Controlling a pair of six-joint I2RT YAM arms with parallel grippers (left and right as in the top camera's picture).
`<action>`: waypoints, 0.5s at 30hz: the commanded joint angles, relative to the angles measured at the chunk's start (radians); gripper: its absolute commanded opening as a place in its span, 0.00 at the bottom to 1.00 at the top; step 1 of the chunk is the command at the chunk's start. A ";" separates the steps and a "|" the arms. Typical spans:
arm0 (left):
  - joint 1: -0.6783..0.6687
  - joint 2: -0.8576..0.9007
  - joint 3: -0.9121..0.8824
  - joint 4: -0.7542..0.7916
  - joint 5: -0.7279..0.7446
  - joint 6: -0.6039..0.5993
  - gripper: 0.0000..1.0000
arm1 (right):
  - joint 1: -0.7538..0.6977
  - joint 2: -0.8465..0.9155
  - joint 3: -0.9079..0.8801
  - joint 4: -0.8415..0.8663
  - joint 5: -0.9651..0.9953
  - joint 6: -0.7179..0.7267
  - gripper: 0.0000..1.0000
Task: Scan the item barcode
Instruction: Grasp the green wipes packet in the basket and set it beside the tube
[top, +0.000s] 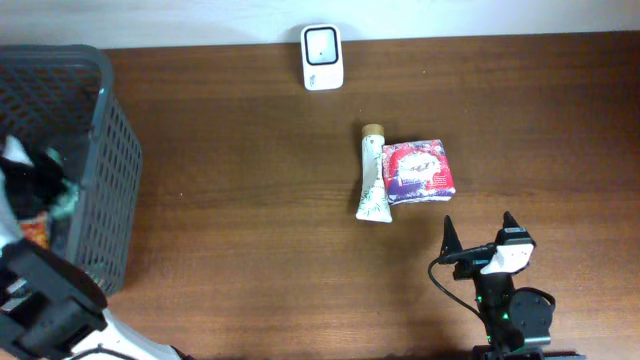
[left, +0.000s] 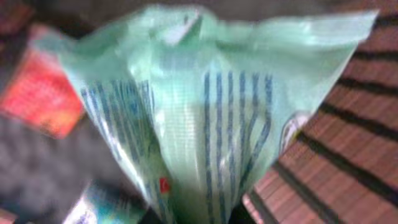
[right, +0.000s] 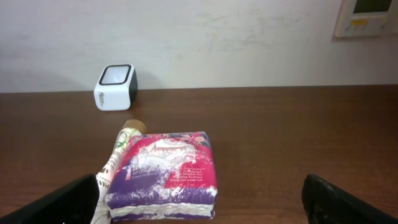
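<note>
**Left arm in the basket with a green packet close to its camera; right end effector apart**

At the left edge of the overhead view, the left end effector (top: 35, 175) is down inside the dark grey mesh basket (top: 115, 150). In the left wrist view a pale green packet (left: 211, 112) with blue vertical stripes fills nearly the whole frame, blurred and narrowing toward the bottom centre. The fingers are clamped on the packet. A red packet (left: 43, 93) lies behind it at the left of that frame.

The right end effector (top: 480, 235) sits at the lower right of the overhead view, above the wooden tabletop (top: 250, 250). Its fingers stand wide apart with nothing between them; in the right wrist view they show as dark tips in the two lower corners.

The white barcode scanner (top: 322, 57) stands at the top centre, by the far edge of the tabletop. Right of centre lies a slim tube (top: 373, 175) with a tan cap, and a pink and purple packet (top: 420, 172) lies touching its right side.
</note>
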 joint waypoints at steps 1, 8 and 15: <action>0.016 -0.105 0.350 -0.154 0.221 -0.006 0.00 | 0.006 -0.006 -0.005 -0.006 0.000 0.004 0.99; -0.234 -0.275 0.484 -0.306 0.529 0.180 0.00 | 0.006 -0.006 -0.005 -0.006 0.000 0.004 0.99; -0.727 -0.269 0.101 -0.107 0.416 0.101 0.00 | 0.006 -0.006 -0.005 -0.006 0.000 0.004 0.99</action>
